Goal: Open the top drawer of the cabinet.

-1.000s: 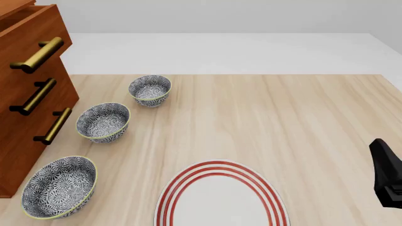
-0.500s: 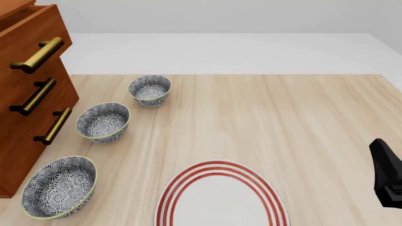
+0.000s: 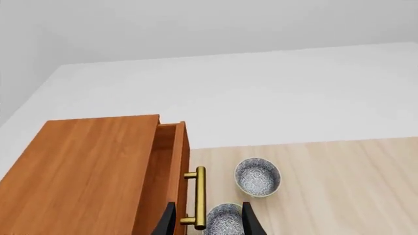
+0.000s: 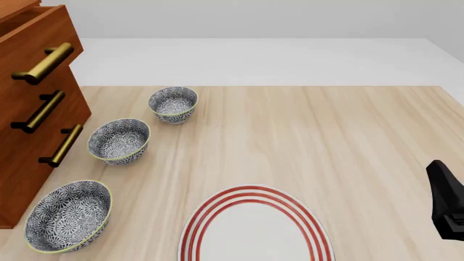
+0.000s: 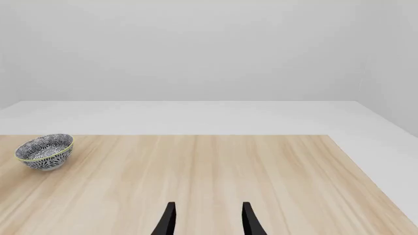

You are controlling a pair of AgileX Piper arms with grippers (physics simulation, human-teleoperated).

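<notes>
The large reddish-brown wooden cabinet (image 4: 32,125) stands at the left edge of the pale, straight-grained wooden tabletop (image 4: 348,130). It has three stacked drawers, each with one round brass bar handle on two short posts. The top drawer (image 4: 36,38) is the highest of them; it stands pulled out a little from the cabinet body, and in the left wrist view a gap shows behind its front panel (image 3: 177,166), with the smooth cabinet top (image 3: 85,171) beside it.

Three round bowls with a fine dark floral pattern and thin yellow-green rims sit in a row along the cabinet's right side: a small far bowl (image 4: 173,104), a middle bowl (image 4: 119,141), and a larger near bowl (image 4: 68,216). One white plate with three red rings (image 4: 255,228) lies at the near edge, cut off by the frame. No writing can be read.

The left gripper (image 3: 207,221) hovers above the top drawer's handle (image 3: 199,196), its black jaws parted and gripping nothing. The right gripper (image 5: 207,221) sits over bare wood at the near right, jaws likewise parted and empty.
</notes>
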